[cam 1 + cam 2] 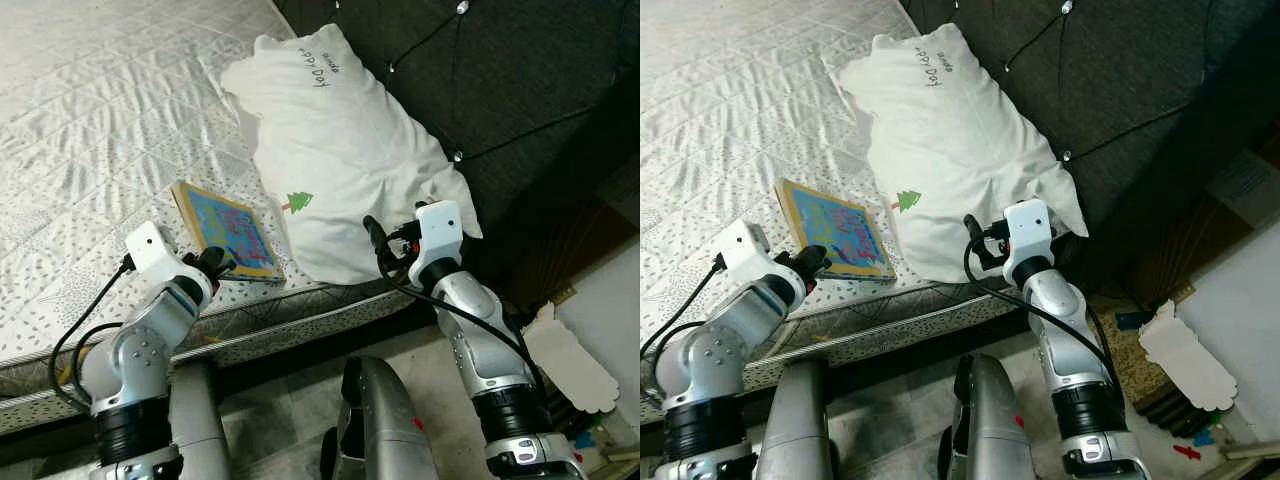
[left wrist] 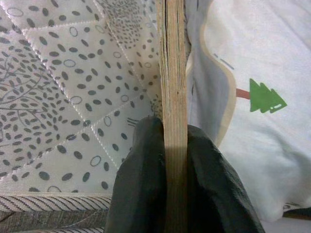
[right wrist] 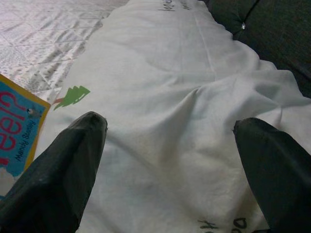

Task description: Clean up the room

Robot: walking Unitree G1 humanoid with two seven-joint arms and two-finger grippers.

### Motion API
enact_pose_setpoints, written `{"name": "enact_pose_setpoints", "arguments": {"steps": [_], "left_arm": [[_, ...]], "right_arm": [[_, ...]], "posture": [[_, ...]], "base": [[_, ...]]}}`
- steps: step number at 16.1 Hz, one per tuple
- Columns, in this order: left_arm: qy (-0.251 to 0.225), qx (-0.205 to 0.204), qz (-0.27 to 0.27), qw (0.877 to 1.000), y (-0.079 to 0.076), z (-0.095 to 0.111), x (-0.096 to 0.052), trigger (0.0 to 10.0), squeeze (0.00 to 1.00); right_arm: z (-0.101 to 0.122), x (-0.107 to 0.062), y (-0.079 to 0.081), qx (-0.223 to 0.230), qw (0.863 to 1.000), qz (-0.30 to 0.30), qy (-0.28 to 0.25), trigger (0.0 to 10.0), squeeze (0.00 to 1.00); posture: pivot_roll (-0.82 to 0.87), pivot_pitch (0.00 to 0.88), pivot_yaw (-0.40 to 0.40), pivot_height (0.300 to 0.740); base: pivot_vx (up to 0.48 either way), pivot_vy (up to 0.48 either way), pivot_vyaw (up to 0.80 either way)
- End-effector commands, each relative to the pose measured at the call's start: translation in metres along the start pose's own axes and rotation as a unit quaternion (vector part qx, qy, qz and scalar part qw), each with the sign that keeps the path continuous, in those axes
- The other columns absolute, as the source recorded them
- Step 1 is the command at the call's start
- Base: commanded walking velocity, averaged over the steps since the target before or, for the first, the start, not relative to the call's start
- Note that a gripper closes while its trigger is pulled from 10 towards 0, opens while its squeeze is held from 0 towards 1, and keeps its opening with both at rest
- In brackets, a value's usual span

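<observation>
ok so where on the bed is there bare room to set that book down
The quilted mattress is bare across its whole stretch left of the book and up toward the headboard. It is crowded at the near edge: the left tool is shut on the book, which lies against the pillow, with the open right tool at the pillow.

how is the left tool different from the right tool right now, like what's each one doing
The left tool is shut on the book, pinching its edge, while the right tool is spread open and holds nothing. The left tool sits at the book's near corner on the mattress; the right tool is at the near end of the white pillow. Both have black fingers and are at the bed's edge.
</observation>
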State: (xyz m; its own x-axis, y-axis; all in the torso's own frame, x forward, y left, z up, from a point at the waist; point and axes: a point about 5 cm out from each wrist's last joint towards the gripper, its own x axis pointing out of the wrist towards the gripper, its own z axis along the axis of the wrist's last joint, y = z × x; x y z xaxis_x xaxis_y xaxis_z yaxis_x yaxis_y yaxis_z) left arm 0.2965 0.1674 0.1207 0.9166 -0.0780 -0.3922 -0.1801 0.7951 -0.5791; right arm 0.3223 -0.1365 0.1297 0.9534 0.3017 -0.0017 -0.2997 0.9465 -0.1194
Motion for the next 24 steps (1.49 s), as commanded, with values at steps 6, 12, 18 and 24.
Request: {"name": "enact_pose_setpoints", "arguments": {"steps": [6, 12, 18, 24], "left_arm": [[0.03, -0.004, -0.026, 0.999, -0.007, -0.005, 0.018, 10.0, 0.0], [0.05, 0.009, -0.049, 0.997, -0.017, -0.007, 0.031, 10.0, 0.0], [0.039, 0.029, -0.032, 0.998, -0.003, 0.008, 0.038, 10.0, 1.0], [-0.003, 0.041, 0.009, 0.999, 0.018, 0.037, 0.04, 10.0, 1.0]], "right_arm": [[0.002, 0.001, -0.003, -0.008, 1.0, -0.001, -0.004, 10.0, 0.0], [0.003, -0.001, -0.006, -0.014, 1.0, -0.003, -0.006, 10.0, 0.0], [0.003, 0.0, -0.006, -0.017, 1.0, -0.001, -0.007, 10.0, 0.0], [0.001, -0.003, -0.009, -0.019, 1.0, -0.009, -0.004, 10.0, 0.0]], "posture": [[0.04, 0.078, -0.125, 0.552], [0.02, 0.081, -0.124, 0.552], [0.02, 0.082, -0.13, 0.552], [0.02, 0.083, -0.127, 0.552]], "base": [[0.0, 0.0, 0.0], [0.0, 0.0, 0.0], [0.0, 0.0, 0.0], [0.0, 0.0, 0.0]]}}
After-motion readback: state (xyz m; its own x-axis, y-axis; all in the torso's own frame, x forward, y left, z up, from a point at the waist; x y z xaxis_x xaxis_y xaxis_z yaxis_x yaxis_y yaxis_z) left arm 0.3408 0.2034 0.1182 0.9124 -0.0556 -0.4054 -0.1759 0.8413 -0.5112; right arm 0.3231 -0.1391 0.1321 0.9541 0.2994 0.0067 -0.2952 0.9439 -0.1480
